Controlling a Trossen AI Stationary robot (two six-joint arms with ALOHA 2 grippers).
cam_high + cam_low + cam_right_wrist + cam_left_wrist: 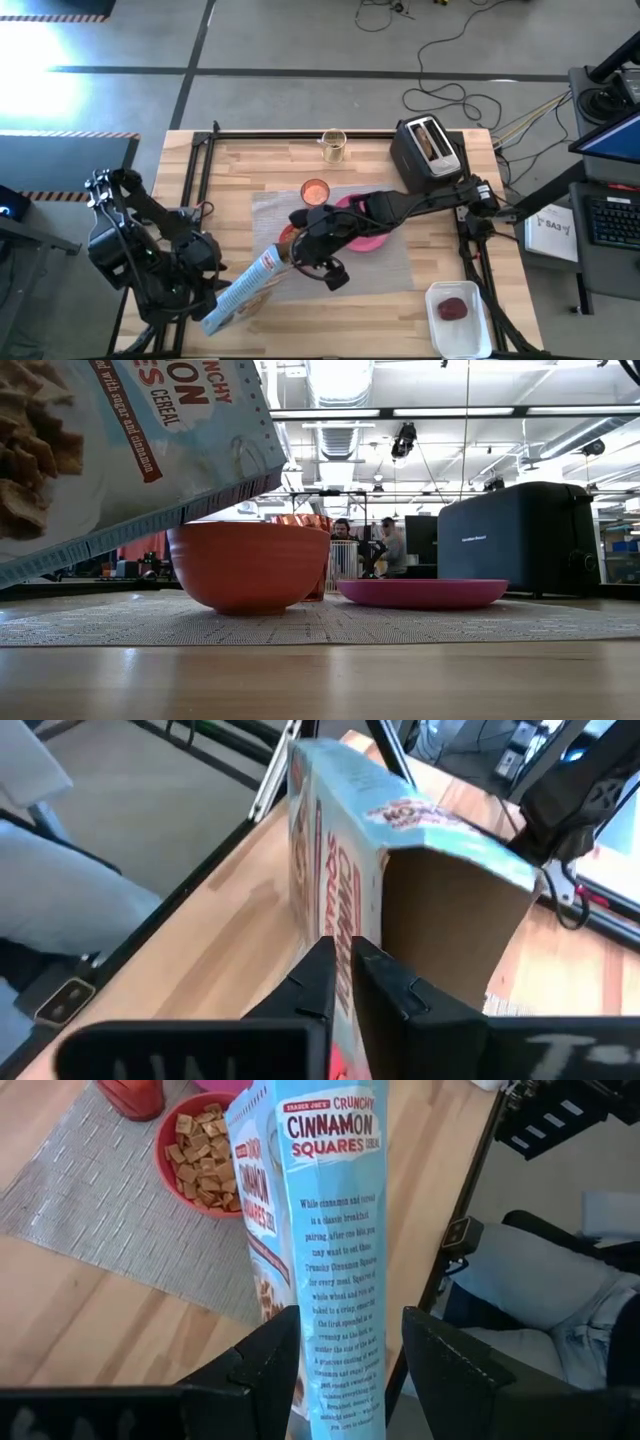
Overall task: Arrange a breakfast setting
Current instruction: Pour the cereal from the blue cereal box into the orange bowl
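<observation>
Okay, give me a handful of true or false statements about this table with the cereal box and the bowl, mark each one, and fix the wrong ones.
1. The left gripper holds the cereal box. True.
2. The bowl is empty. False: it already holds cereal squares.
3. The bowl sits on the grey placemat. True.
4. The toaster is empty. False: a toast slice stands in one slot.
5. The pink plate is stacked on the bowl. False: in the low view it lies flat on the placemat beside the bowl.
6. The right gripper is at the box's open top end. True.
</observation>
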